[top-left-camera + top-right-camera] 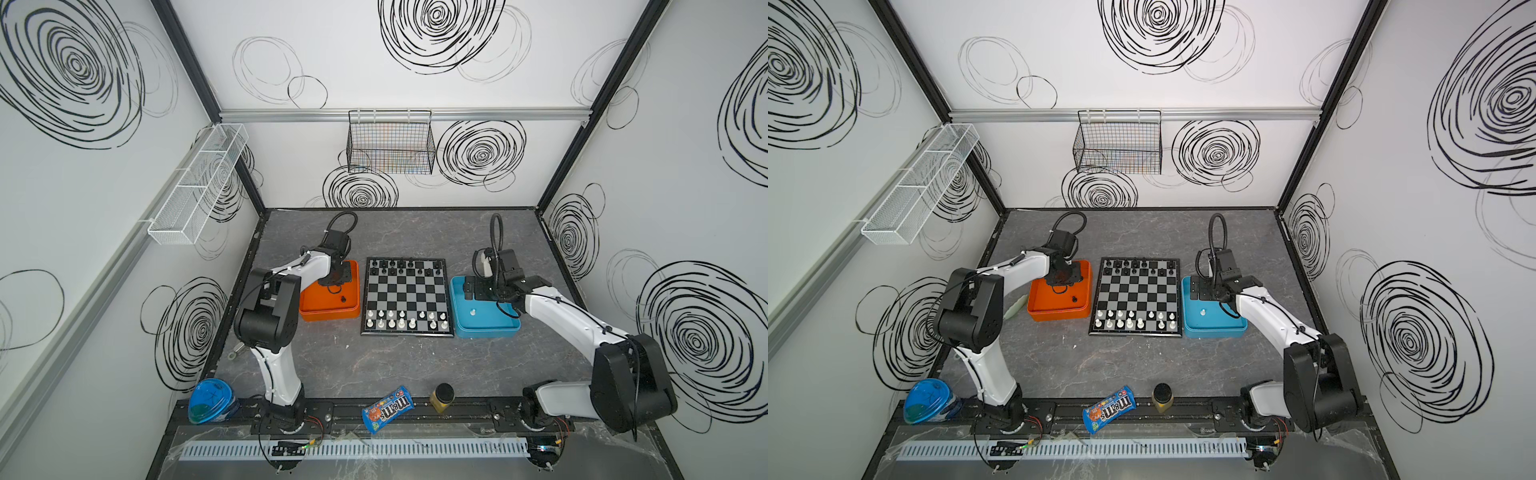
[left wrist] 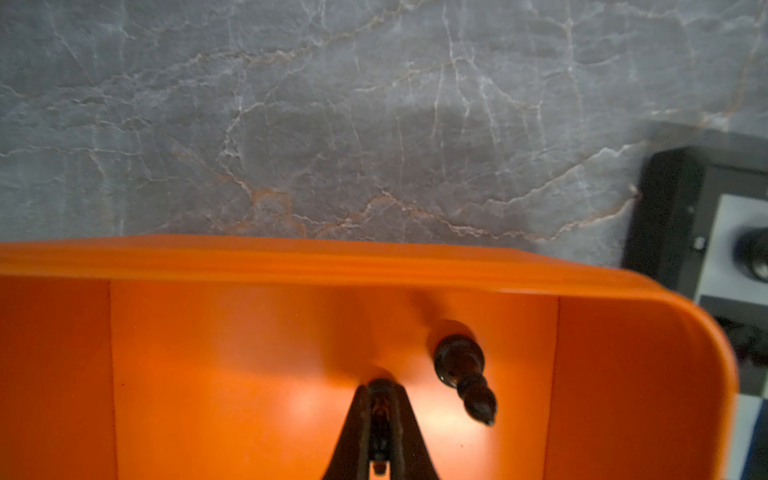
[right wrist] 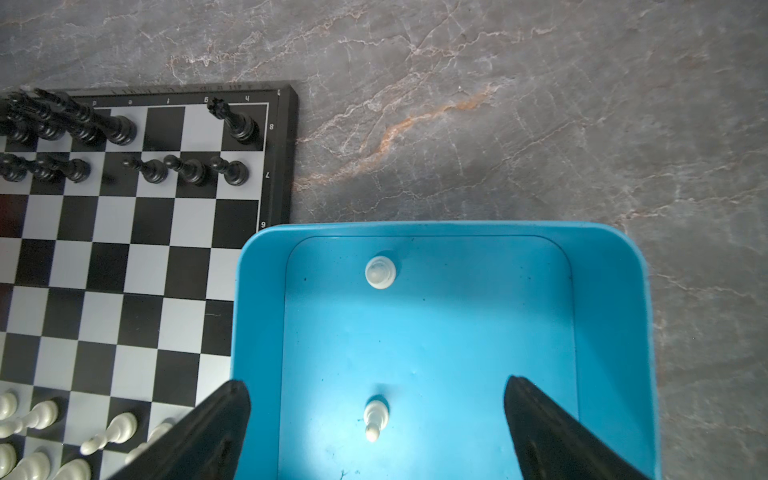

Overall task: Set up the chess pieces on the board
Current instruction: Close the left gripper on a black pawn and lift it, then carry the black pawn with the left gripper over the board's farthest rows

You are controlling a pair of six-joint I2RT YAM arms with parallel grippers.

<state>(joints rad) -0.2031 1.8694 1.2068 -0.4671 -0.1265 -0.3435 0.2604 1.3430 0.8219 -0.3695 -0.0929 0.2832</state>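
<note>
Board (image 1: 405, 297): mid-frame, partly set.
Left jaws: pinching black piece (image 2: 380, 390) in orange tray (image 2: 291, 262).
Right jaws: wide, empty, over blue tray (image 3: 415, 228).

Your left gripper (image 2: 381, 388) is pinching a black piece (image 2: 380, 415), but its fingers (image 2: 355, 436) cover nearly all of it, so you can't tell which kind. The board (image 2: 669, 216) is blurred there and cut by the edge. At your right gripper (image 3: 377, 384), one finger (image 3: 199, 432) hides some white pieces (image 3: 110, 432).
</note>
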